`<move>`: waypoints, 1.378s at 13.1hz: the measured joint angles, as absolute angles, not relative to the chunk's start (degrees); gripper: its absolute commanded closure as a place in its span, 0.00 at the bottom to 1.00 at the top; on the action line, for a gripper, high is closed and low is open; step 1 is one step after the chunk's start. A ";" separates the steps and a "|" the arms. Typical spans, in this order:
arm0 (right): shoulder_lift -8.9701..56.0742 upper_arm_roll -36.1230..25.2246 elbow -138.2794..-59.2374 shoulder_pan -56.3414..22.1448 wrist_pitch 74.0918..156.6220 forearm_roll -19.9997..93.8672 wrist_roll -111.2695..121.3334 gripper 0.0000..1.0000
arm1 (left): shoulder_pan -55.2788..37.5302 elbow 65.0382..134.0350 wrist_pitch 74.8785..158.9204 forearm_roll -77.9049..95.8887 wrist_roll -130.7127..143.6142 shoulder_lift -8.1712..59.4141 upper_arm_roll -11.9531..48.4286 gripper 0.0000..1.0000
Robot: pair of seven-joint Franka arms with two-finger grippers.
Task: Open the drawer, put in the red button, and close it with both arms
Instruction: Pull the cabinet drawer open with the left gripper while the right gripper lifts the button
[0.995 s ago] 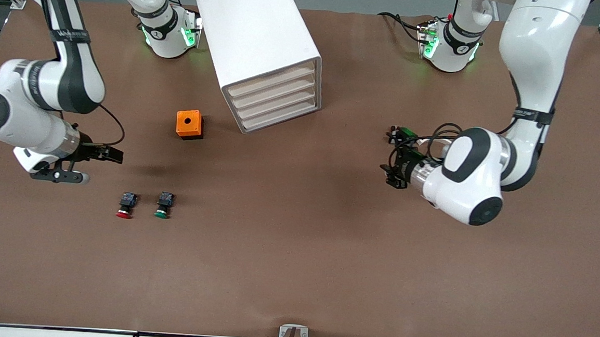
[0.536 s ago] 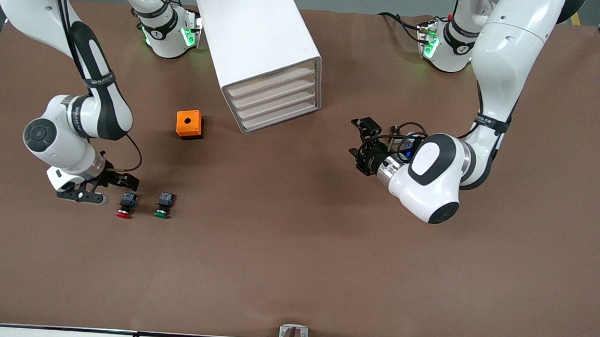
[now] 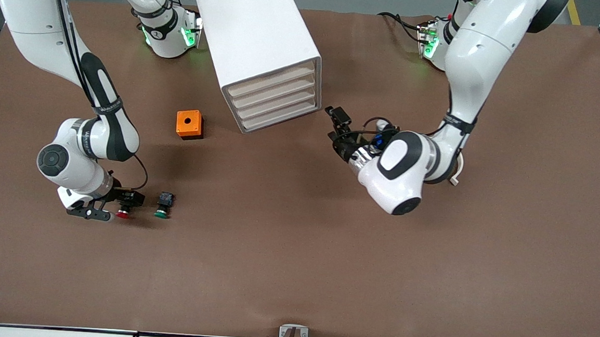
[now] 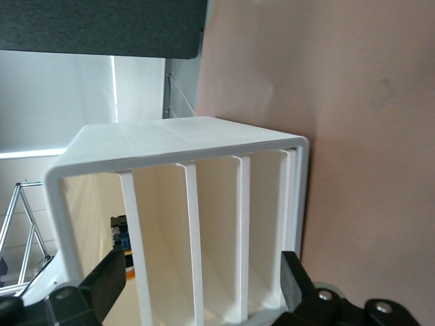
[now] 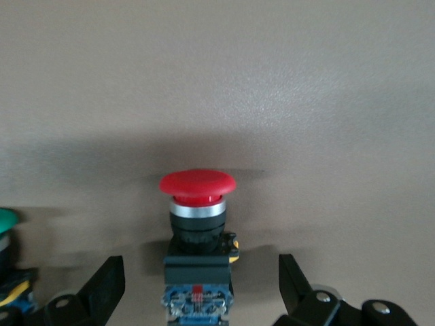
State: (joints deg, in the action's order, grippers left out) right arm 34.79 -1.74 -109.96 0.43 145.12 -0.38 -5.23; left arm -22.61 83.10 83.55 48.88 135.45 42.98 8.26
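red button (image 3: 124, 212) body hidden under right hand (image 3: 121, 203)

Table (image 3: 293, 272): brown, matte.
Drawer cabinet (image 3: 258, 46): white, four drawers, just off the left gripper's fingertips (image 4: 293, 272).
Orange box (image 3: 189, 124): beside the cabinet.
Red button (image 5: 197, 224): between the right gripper's spread fingers (image 5: 109, 282).
Green button (image 3: 164, 204): just beside those fingers.

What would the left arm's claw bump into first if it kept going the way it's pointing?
Most likely the white drawer cabinet: the open left gripper faces its slatted drawer fronts with nothing between them, though the gap is hard to judge.
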 measured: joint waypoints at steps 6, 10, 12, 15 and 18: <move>34.72 -1.65 -109.13 0.38 142.10 -0.32 -5.31 0.72 | -27.52 80.77 90.33 54.77 136.93 46.13 8.25 0.27; 34.74 -1.66 -108.59 0.38 142.04 -0.32 -5.31 0.84 | -30.63 80.69 93.65 56.91 136.93 47.71 8.25 0.33; 34.18 -1.68 -107.57 0.38 141.96 -0.38 -5.24 0.84 | -31.67 80.61 93.75 58.15 136.93 47.91 8.24 0.36; 29.46 -1.59 -106.21 0.10 133.84 -0.40 -5.22 0.84 | -33.40 80.52 93.75 59.80 136.98 48.24 8.24 0.43; 23.68 -1.46 -106.11 -1.18 126.61 -0.40 -5.24 0.84 | -35.47 80.49 93.94 60.93 137.08 49.41 8.21 0.46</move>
